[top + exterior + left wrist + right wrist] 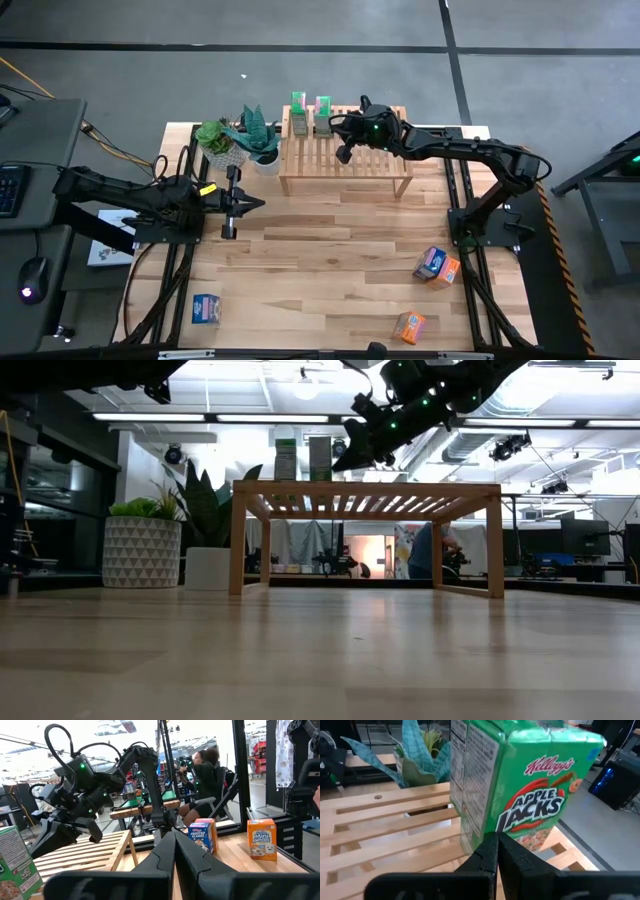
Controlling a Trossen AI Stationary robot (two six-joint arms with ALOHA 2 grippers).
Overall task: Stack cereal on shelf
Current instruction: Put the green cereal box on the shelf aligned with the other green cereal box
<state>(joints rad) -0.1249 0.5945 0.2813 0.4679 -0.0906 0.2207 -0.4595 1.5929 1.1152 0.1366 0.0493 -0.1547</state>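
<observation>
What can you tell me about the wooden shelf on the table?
The shelf is a low rack of pale wood with a slatted top and short legs, wider than it is deep. It stands on the table's far side, next to two potted plants. Two green cereal boxes stand upright at its back left corner. The right gripper hovers just above the slats, fingers shut, holding nothing.

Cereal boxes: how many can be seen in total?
6: two green boxes upright on the shelf; a blue box front-left on the table; blue and orange together front-right; another orange nearer.
</observation>
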